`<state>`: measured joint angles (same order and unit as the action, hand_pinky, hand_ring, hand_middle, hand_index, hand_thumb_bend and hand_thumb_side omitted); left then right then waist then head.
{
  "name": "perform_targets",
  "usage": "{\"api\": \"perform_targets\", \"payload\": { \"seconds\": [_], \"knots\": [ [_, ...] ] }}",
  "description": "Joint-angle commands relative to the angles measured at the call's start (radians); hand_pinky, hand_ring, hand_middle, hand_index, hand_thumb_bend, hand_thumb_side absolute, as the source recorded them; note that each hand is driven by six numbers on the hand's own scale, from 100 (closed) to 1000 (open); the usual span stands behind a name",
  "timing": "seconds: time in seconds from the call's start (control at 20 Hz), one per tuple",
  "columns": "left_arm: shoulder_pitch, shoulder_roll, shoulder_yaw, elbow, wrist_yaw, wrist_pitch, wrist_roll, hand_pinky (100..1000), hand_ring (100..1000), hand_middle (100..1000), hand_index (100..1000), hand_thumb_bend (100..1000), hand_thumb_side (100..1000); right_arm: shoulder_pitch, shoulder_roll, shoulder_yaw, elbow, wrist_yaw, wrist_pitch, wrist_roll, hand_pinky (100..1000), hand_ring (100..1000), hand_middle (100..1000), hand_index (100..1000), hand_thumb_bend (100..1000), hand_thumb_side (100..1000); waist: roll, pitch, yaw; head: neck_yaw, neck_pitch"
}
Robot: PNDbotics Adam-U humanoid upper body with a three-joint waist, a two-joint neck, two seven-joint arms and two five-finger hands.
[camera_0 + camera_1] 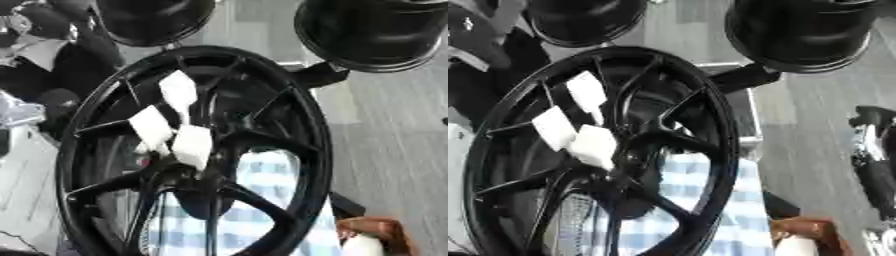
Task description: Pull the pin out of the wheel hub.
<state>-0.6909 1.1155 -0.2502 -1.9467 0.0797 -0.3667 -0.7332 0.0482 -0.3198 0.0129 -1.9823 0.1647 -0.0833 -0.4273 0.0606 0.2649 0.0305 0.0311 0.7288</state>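
1. the wheel hub (pixel 320 142) stood on edge at mid-frame, its spoked face turned toward the camera, with a checked cloth (pixel 262 200) showing through the spokes.
2. three white blocks (pixel 192 146) clustered just up-left of the hub's centre; the pin was probably among them, though which one could not be told.
3. their long axes seemed to run out from the spoked face, so a pull would likely go toward the camera.
4. the right hand (pixel 873 150) showed at the right edge, well apart from the blocks; how far its fingers were spread could not be told, and it held nothing visible.
5. the left hand showed at the left edge, beside the wheel hub.
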Motion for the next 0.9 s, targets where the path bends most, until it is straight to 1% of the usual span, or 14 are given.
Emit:
{"api": "perform_targets", "payload": {
  "seconds": [0.05, 0.2, 0.4, 0.5, 0.6, 0.65, 0.9],
  "knots": [
    [-0.021, 0.017, 0.003, 0.006, -0.015, -0.024, -0.018, 884, 784, 726, 874, 199, 462, -0.005, -0.006, 0.0, -0.018, 0.0, 0.002, 0.001, 775, 648, 499, 665, 100, 662, 0.0, -0.015, 0.0, 0.0, -0.004],
    [-0.033, 0.014, -0.018, 0.02, -0.042, -0.032, -0.047, 881, 783, 711, 866, 273, 507, -0.005, -0.005, 0.001, -0.018, -0.001, 0.002, 0.002, 775, 647, 499, 665, 100, 661, -0.001, -0.015, -0.002, 0.002, -0.003],
    [-0.063, 0.001, -0.055, 0.06, -0.083, -0.04, -0.101, 879, 787, 720, 872, 326, 542, -0.004, -0.005, 0.003, -0.018, -0.003, 0.004, 0.005, 775, 647, 498, 665, 100, 664, 0.0, -0.016, -0.004, 0.005, 0.0],
    [-0.085, -0.012, -0.074, 0.093, -0.102, -0.045, -0.121, 879, 791, 732, 878, 343, 547, -0.004, -0.004, 0.004, -0.018, -0.004, 0.005, 0.007, 775, 647, 498, 665, 100, 665, 0.0, -0.017, -0.005, 0.006, 0.003],
    [-0.107, -0.029, -0.095, 0.128, -0.118, -0.054, -0.138, 884, 799, 745, 875, 380, 517, -0.004, -0.004, 0.004, -0.018, -0.005, 0.005, 0.008, 775, 646, 497, 665, 100, 668, 0.001, -0.018, -0.006, 0.008, 0.004],
    [-0.116, -0.036, -0.104, 0.143, -0.128, -0.06, -0.147, 884, 800, 746, 874, 380, 546, -0.004, -0.003, 0.004, -0.018, -0.006, 0.005, 0.008, 775, 646, 497, 665, 100, 665, 0.001, -0.018, -0.007, 0.008, 0.004],
    [-0.149, -0.074, -0.152, 0.203, -0.159, -0.088, -0.173, 885, 798, 741, 869, 393, 524, -0.005, 0.0, 0.005, -0.018, -0.01, 0.007, 0.01, 774, 645, 496, 664, 100, 667, 0.001, -0.019, -0.012, 0.01, 0.009]
  ]
}}
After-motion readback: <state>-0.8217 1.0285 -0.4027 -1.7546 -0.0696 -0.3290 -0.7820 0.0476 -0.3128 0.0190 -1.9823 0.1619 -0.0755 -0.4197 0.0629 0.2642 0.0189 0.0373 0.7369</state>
